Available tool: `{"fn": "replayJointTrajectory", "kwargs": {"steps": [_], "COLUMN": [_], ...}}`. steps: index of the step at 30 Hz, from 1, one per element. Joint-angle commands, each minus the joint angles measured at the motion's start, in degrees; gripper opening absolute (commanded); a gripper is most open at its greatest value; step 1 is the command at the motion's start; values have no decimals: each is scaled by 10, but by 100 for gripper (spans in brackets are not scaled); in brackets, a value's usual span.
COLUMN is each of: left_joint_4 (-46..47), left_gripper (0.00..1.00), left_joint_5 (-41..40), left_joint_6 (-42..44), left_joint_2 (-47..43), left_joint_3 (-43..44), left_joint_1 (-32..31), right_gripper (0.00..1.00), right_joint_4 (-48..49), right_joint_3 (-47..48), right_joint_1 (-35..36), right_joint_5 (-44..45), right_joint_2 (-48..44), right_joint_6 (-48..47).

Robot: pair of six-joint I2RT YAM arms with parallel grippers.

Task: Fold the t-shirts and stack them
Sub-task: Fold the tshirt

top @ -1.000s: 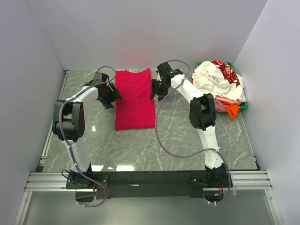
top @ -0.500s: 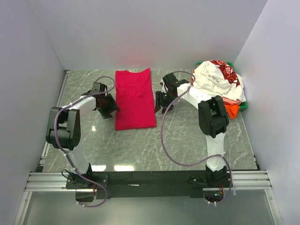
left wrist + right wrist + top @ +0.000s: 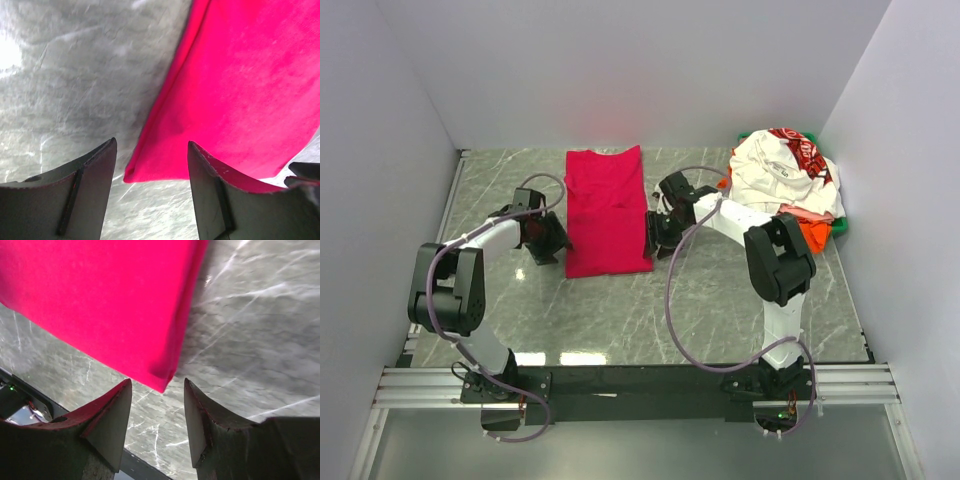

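You have the plain crimson red cloth t-shirt (image 3: 608, 210) lying flat on the grey marbled surface (image 3: 720, 290), folded into a long rectangle that runs from the far edge toward the arms. Its two near corners are what the wrist cameras see: the near left corner (image 3: 240, 90) shows between the left fingers and the near right corner (image 3: 100, 300) just ahead of the right fingers.

Your left tool (image 3: 548, 240) sits just beside the shirt's left edge, low over the surface; its jaws stand apart (image 3: 151, 144) and have hold of nothing (the cloth corner only shows in the gap and is not pinched). Your right tool (image 3: 652, 232) mirrors it at the right edge, jaws likewise parted (image 3: 157, 382) and empty.

Well apart, in the far right corner, lies the heap of unfolded t-shirts (image 3: 790, 190): the white one with red-and-black print (image 3: 775, 170) on top, orange cloth (image 3: 813, 232) and a green edge (image 3: 840, 228) showing beneath it.
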Motion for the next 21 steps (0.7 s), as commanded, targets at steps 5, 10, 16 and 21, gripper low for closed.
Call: {"fn": "replayJointTrajectory", "kwargs": {"steps": [5,10,16,21], "left_joint_4": [10,13,11,7], "left_gripper": [63,63,63,63], "left_joint_5": [4,8,6,4], "left_joint_6": [26,30,42,53], "left_joint_2": [-39,-51,-63,-69], "left_joint_3": [-21,-36,-45,-53], "left_joint_1": [-2,-2,-1,-2], "right_gripper": [51,50,47,45], "right_joint_4": [2,3,12,19], "right_joint_3": [-14,-35,-37,-33], "right_joint_1": [21,30,34,35], "right_joint_5": [31,42,49,53], "right_joint_2": [-23,-25,-10,1], "right_joint_6": [19,30,34,33]}}
